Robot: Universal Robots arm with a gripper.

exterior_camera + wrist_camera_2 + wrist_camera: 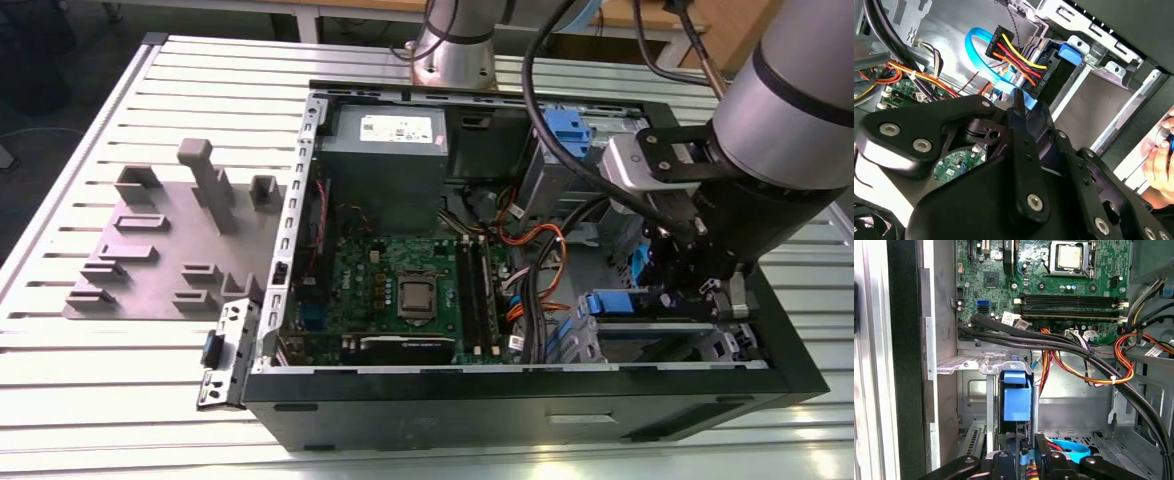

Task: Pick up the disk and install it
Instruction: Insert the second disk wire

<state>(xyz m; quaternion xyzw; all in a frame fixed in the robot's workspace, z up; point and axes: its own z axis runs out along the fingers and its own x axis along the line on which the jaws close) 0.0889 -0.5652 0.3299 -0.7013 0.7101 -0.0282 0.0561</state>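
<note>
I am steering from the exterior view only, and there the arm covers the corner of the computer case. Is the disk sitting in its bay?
Observer: In the first wrist view the disk, with its blue bracket, sits in the metal bay, right in front of the gripper.
Operator: Do any cables go to it?
Observer: In the second wrist view, red, yellow and orange wires run into a black plug at its end, and a blue cable loops beside them.
Operator: Is somebody close to the case?
Observer: Yes. The second wrist view shows a hand beyond the case wall.
</note>
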